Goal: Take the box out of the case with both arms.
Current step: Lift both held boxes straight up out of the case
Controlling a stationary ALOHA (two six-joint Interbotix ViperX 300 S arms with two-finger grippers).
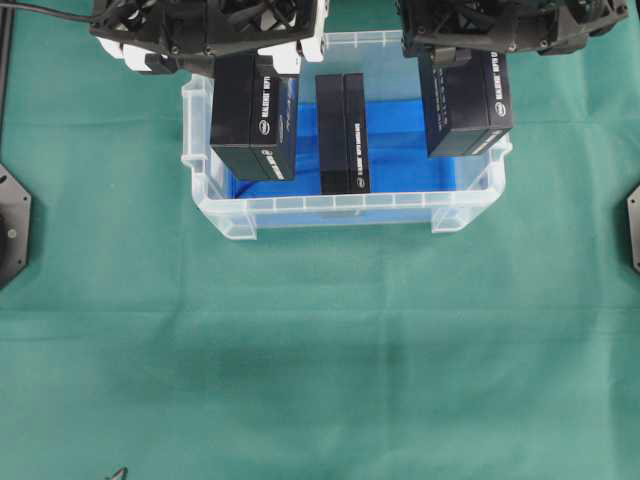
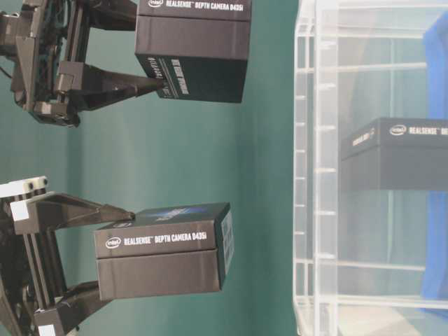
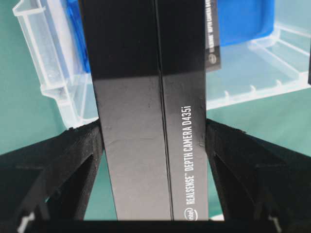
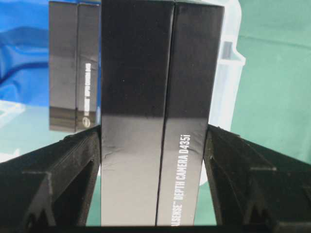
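While my left gripper [image 3: 154, 145] and right gripper [image 4: 153, 145] each clamp a black rectangular cardboard box [image 1: 255, 118] [image 1: 465, 105] above the translucent plastic case [image 1: 345, 212], I should lift evenly, clearing its rim; a third box [image 1: 343, 133] stays inside.

The work surface was covered by a green cloth [image 1: 320, 340], on which faint creases and folds were seen. It was lit evenly and softly from above. Two dark mounting plates [image 1: 12, 225] were set at the cloth's left and right edges. Nothing of walls, floor or windows was shown.
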